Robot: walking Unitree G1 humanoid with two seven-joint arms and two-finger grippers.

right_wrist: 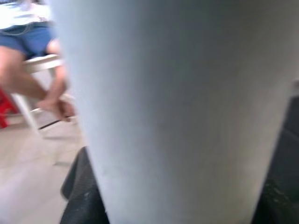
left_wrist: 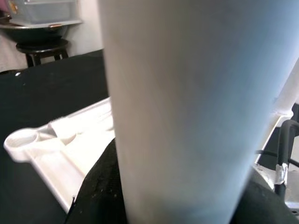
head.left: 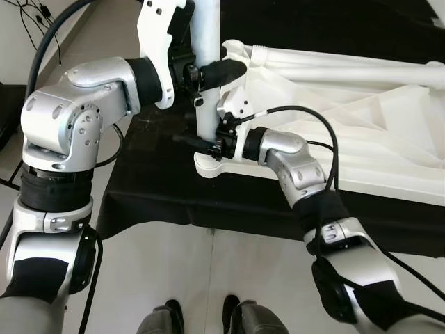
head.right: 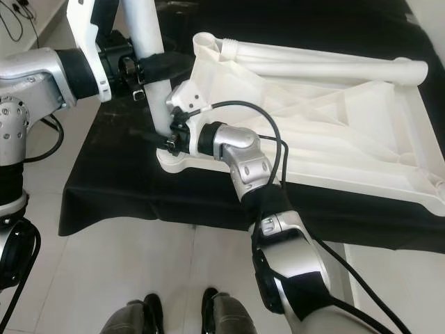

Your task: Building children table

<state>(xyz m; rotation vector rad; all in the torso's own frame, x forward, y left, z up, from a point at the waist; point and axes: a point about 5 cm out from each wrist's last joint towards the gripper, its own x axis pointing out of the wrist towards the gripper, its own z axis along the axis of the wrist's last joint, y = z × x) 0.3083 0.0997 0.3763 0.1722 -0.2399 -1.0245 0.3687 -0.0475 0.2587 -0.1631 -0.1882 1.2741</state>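
Both arms reach in: left gripper (head.left: 226,69) clamps the white leg (head.left: 206,76) up high, right gripper (head.right: 161,142) grips it low. Leg stands upright at the upside-down tabletop (head.right: 334,118)'s near-left corner socket.

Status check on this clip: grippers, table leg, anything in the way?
Left gripper and right gripper both clamped on upright white table leg. Leg held at corner socket of upturned tabletop. Nothing obstructing.

matt white plastic leg (head.left: 207,69), black cloth (head.left: 153,195)
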